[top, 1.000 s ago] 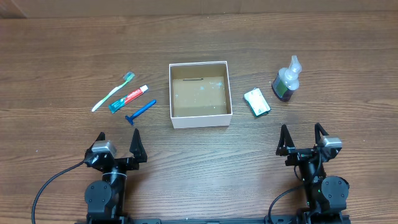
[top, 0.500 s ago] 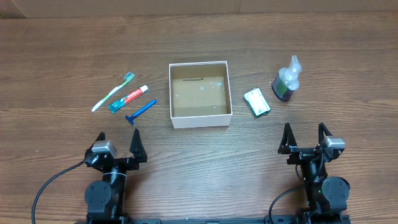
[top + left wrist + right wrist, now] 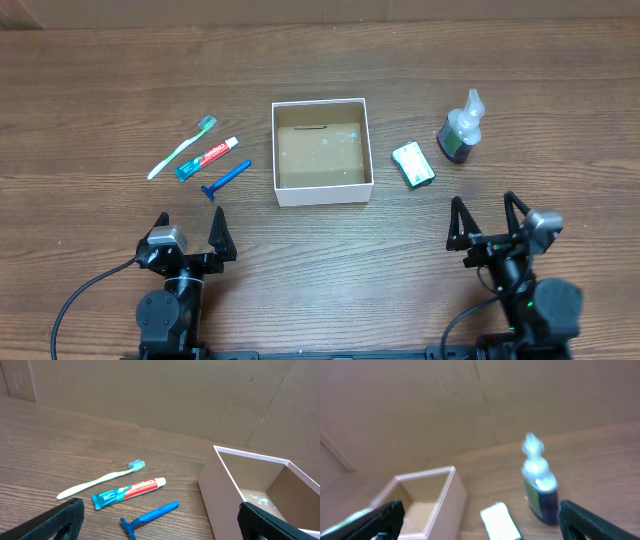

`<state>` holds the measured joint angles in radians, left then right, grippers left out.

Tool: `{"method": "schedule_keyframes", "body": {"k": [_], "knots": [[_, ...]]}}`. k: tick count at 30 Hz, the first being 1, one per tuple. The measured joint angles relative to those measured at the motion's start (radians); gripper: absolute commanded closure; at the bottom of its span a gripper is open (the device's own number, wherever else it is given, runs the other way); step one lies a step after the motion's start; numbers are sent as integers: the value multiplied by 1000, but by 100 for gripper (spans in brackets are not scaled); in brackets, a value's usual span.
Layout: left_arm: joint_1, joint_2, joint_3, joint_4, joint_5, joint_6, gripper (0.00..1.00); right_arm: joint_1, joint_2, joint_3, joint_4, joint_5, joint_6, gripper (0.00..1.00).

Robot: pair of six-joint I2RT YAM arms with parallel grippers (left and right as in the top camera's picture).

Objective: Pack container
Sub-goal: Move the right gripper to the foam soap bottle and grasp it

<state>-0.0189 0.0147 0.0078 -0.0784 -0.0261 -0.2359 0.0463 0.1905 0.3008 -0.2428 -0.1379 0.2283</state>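
The container point(image 3: 321, 194) sits near the middle of the wooden worktop point(image 3: 100, 80). It is a square, shallow white box with thin walls and a brown cardboard floor, open at the top, with nothing lying inside it

To its left three toiletries lie flat and close together, all apart from the box. A white toothbrush point(image 3: 181, 148) with a green head lies farthest out. A red-and-white toothpaste tube point(image 3: 207, 158) lies just beside it at nearly the same slant. A blue razor point(image 3: 227, 178) lies nearest the container's left wall

To the right of the box a small green-and-white packet point(image 3: 413, 164) lies near the right wall without touching it. Beyond the packet stands an upright bottle point(image 3: 459, 130) with a clear nozzle top and dark contents

The left end effector point(image 3: 189, 216) waits at the near edge, on the near side of the razor. Its fingers are spread wide and it holds nothing. The right end effector point(image 3: 484, 202) is at the near right, on the near side of the packet and bottle. It too is spread wide and holds nothing. Both are well apart from every item

The left wrist view shows the three toiletries ahead and a corner of the box at right. The right wrist view is blurred, though box, packet and bottle can be made out
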Motion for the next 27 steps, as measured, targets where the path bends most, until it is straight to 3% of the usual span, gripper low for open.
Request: {"method": "schedule_keyframes", "body": {"k": [9, 12, 16, 27], "knots": [[0, 0, 0, 1, 0, 0, 0, 0, 594, 742, -483, -18, -100, 0], [0, 0, 0, 0, 0, 0, 0, 0, 779, 947, -561, -21, -119, 0], [0, 0, 0, 0, 0, 0, 0, 0, 945, 1062, -568, -30, -153, 0], [0, 0, 0, -1, 0, 0, 0, 0, 1325, 1067, -504, 61, -187, 0]]}}
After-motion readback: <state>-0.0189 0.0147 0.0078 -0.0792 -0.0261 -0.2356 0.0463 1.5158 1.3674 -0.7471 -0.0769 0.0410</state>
